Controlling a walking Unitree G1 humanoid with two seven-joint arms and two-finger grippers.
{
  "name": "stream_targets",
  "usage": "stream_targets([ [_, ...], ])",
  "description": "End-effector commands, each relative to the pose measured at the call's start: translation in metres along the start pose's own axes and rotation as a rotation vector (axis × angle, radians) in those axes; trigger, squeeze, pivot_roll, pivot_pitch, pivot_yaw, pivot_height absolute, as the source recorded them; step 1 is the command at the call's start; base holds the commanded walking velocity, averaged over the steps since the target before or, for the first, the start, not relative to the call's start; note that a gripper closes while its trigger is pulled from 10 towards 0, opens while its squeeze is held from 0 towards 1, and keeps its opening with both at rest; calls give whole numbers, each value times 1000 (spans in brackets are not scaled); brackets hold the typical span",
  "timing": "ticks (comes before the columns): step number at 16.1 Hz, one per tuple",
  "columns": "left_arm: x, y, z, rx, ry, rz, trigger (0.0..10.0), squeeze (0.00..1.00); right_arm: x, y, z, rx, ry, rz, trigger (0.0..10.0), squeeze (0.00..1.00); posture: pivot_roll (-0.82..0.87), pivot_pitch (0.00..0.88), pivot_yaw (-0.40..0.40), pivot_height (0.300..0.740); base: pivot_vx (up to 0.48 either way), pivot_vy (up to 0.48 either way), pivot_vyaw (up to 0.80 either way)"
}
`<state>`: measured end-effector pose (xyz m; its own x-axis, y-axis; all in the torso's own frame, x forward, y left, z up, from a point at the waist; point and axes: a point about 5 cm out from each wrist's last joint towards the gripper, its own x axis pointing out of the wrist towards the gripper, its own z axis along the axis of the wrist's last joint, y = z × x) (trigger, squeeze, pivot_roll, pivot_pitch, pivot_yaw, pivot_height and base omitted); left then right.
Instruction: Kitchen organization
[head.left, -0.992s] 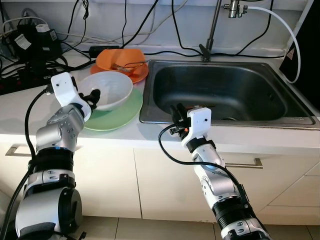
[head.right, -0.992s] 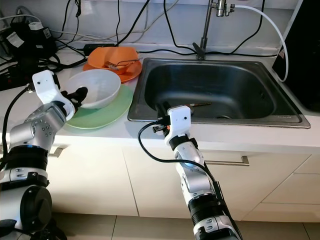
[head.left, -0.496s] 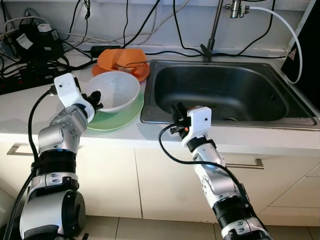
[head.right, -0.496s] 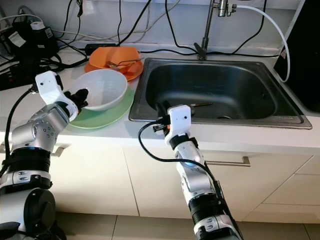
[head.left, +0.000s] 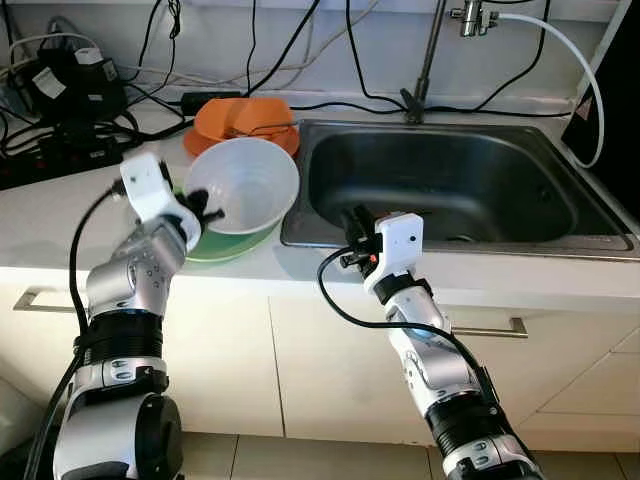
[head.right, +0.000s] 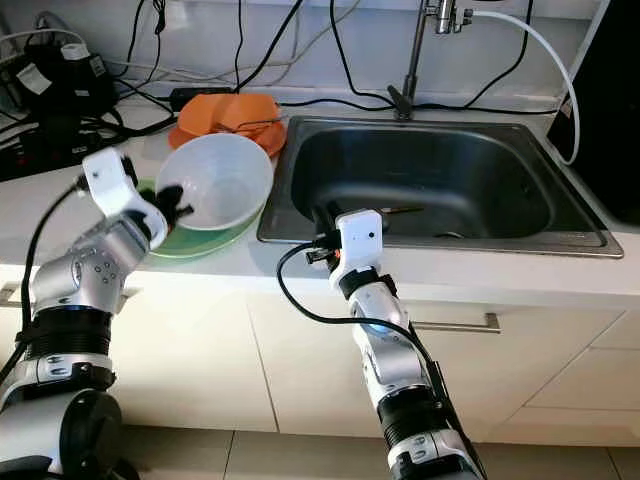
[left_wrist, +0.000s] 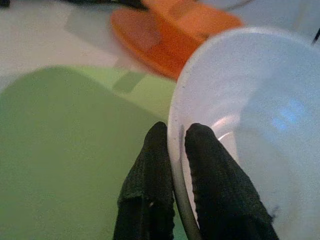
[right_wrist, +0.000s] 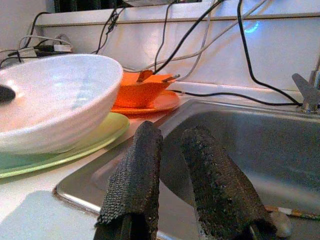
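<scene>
A steel sink (head.left: 610, 240) was set into a white countertop (head.left: 40, 225). Behind the sink a tap pipe (head.left: 428, 55) rose against a pale wall (head.left: 380, 45), with black cables (head.left: 300, 30) trailing down it. Below the sink stood white cabinets (head.left: 330, 370) with bar handles (head.left: 490, 325), over a tiled floor (head.left: 300, 460).

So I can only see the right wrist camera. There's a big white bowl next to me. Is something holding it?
Observer: Yes. The left gripper pinches the white bowl by its rim, one finger inside and one outside.
Operator: Is it lying flat?
Observer: No, the bowl is tilted, its opening turned toward the front of the counter, with its base lifted above the green plate.
Operator: And where's my gripper?
Observer: The right gripper hangs over the sink's front edge, fingers slightly apart and holding nothing.
</scene>
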<state>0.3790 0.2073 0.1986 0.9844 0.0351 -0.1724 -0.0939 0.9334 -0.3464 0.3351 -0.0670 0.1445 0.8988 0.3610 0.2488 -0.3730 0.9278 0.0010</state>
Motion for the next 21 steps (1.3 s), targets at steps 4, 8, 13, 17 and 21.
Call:
stream_targets([
  [4, -5, -6, 8, -80, -115, -1, 0, 0, 3, -1, 2, -3, -2, -10, 10000, 0, 35, 0, 22, 740, 0, 0, 0],
  [8, -9, -10, 17, -101, -177, -13, 0, 0, 4, -3, 3, -4, -4, -15, 10000, 0, 37, 0, 20, 740, 0, 0, 0],
  [13, -22, -29, 38, -151, -357, -121, 0, 0, 5, -3, 4, -1, -6, -20, 10000, 0, 37, 0, 16, 740, 0, 0, 0],
  [17, -29, -47, 42, -114, -428, -191, 10000, 0, 7, -5, 8, -1, -20, -24, 10000, 0, 32, 0, 14, 740, 0, 0, 0],
  [21, -31, -61, 32, -25, -433, -218, 10000, 0, 14, -14, 26, 90, -76, -65, 10000, 0, 25, 0, 17, 740, 0, 0, 0],
])
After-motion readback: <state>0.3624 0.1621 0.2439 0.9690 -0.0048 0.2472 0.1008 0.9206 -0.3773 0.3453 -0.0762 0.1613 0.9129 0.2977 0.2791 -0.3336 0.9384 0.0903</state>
